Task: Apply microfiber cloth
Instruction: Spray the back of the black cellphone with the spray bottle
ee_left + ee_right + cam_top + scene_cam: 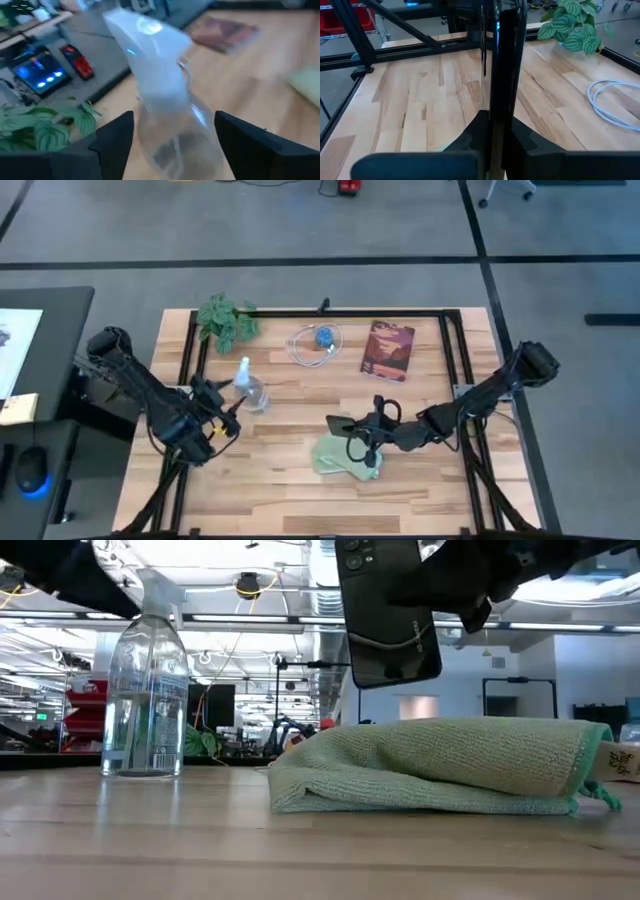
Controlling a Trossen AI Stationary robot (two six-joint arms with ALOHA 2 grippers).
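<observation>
One microfiber cloth lies bunched near the tabletop's front edge. The right gripper has its jaws closed on one black phone, lifted just above the cloth. The left gripper has its jaws spread wide just short of one clear spray bottle, with one plant near the back edge.

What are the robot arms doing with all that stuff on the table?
The right gripper holds a black phone up in the air above the microfiber cloth, which lies bunched on the wooden table. The left gripper is open, just short of a clear spray bottle. The cloth is not touching the phone yet.
</observation>
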